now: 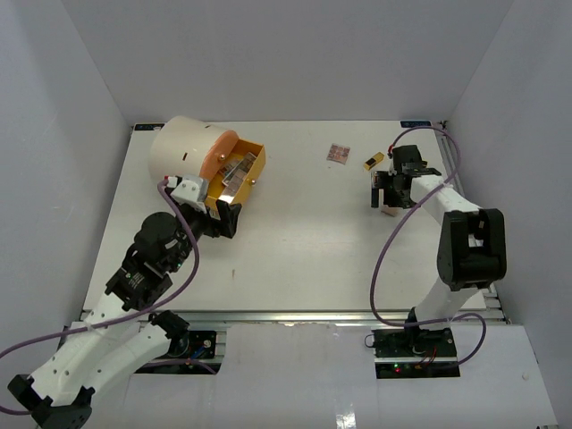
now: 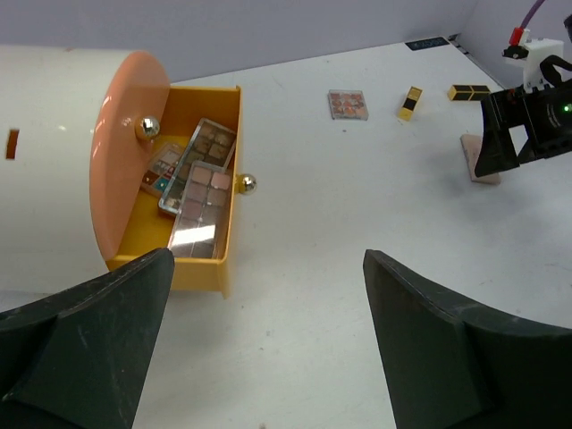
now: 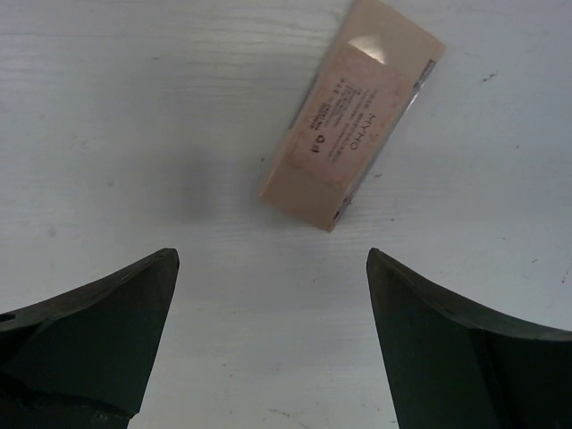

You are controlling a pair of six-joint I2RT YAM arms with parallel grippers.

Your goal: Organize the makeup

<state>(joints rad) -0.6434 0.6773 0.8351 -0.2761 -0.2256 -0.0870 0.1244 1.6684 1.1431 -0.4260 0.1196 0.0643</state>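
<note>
Right tool: released, fingers spread wide, nothing between them. It hangs low over bare counter with the peach case just ahead of the tips, not touching. I read this stance as a line-up for a pick. The spread looks wider than the case's short side, but the case lies slanted to my fingers, so the wrist probably needs a turn before closing. Case: flat, rectangular, pale peach, printed back label facing up, a thin darker seam along one long edge. It sits low and smooth, so I expect a pinch across the long edges. Left tool: also released and empty, still moving near the yellow drawer, which stands pulled out of the cream cylinder. I take the drawer as the drop place, open and ready. Inside it, several eyeshadow palettes overlap at a lean, coloured squares up. Farther out on the counter, well apart from the drawer: a small square palette, a gold-black lipstick tube near it, and a black-gold tube close to my right tool. By my judgement, these loose pieces are not yet put away.
</note>
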